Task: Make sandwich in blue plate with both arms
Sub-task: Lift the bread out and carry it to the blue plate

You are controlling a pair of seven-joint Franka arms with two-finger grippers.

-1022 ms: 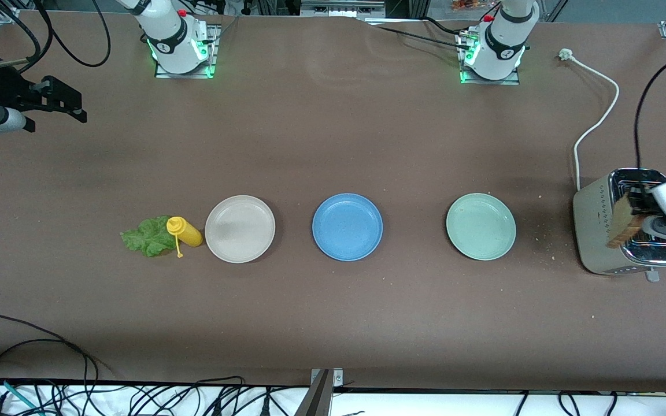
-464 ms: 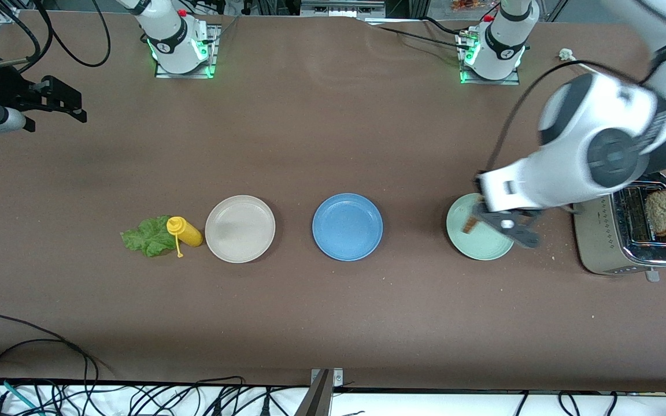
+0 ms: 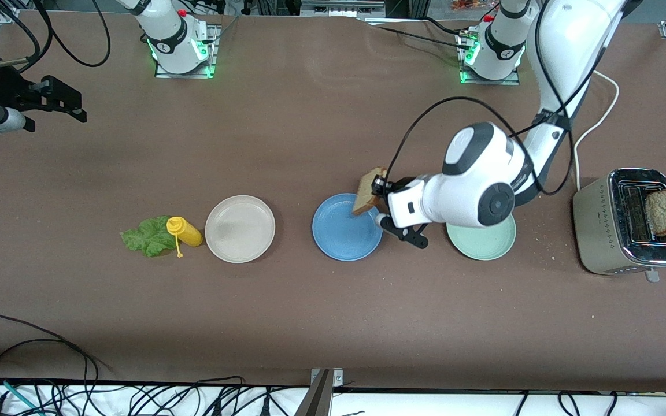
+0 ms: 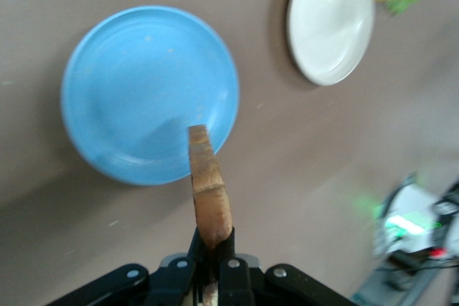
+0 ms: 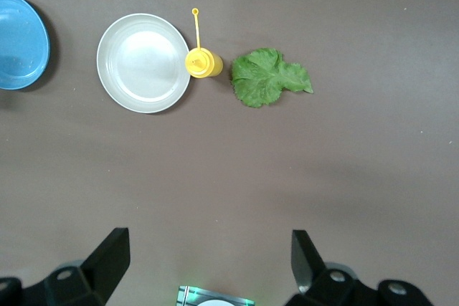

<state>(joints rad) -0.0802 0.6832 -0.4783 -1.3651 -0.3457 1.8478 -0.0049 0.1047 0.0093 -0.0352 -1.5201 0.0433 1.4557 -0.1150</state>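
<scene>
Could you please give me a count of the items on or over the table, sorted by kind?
Plates: 3 – beige plate, blue plate, pale green plate
Toast slices: 2 – one in the left gripper over the blue plate, toast slice; one in the toaster, second slice
Toasters: 1 – toaster
Lettuce leaves: 1 – lettuce leaf
Yellow bottles: 1 – yellow bottle
Total: 8

Three plates stand in a row on the table. The middle plate has one plate toward the right arm's end and another toward the left arm's end. A bottle stands just beside the first, next to a lettuce leaf. A toaster with a bread slice in it stands at the left arm's end.
</scene>
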